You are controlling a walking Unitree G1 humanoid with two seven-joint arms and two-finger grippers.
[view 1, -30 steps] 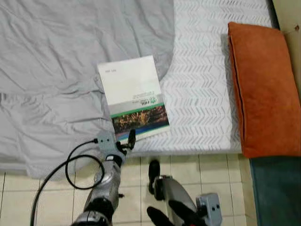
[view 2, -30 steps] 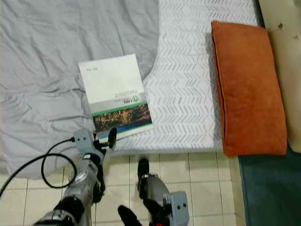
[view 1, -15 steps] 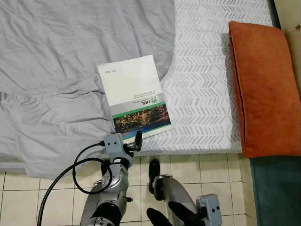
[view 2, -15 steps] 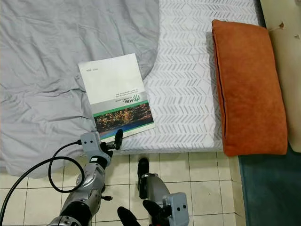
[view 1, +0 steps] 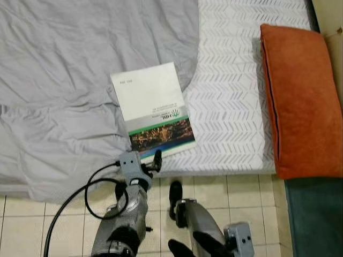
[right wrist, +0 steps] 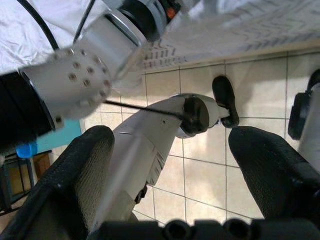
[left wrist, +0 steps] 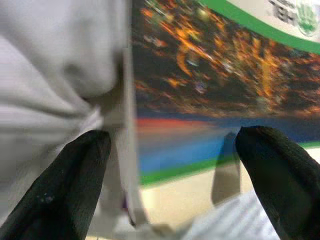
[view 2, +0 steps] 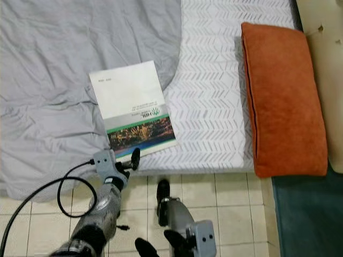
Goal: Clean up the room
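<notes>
The left hand (view 1: 150,162) is raised at the near edge of the bed (view 1: 236,107), its two black fingers spread wide apart and holding nothing. In the left wrist view the fingers (left wrist: 75,185) stand either side of the booklet's lower corner, one over the grey sheet and one over the cover, with the corner lying in the gap just ahead of them; whether either tip touches the paper cannot be told.

The booklet (view 1: 153,110) lies flat on the bed directly beyond the left hand, tilted a little, its white half farther from the hand and its dark city-lights photograph with green and blue bands nearest it. It rests partly on the rumpled grey sheet (view 1: 69,75), which spreads away on the hand's outer side, and partly on the white chevron-patterned mattress cover (view 1: 230,91) on the side toward the right arm.

An orange cushion (view 1: 300,101) lies lengthwise on the mattress cover, well apart from the booklet and beyond the right hand.

The right hand (right wrist: 170,165) is held high over the tiled floor (view 1: 236,203), fingers wide open and empty. A black cable (view 1: 80,201) loops beside the left wrist.
</notes>
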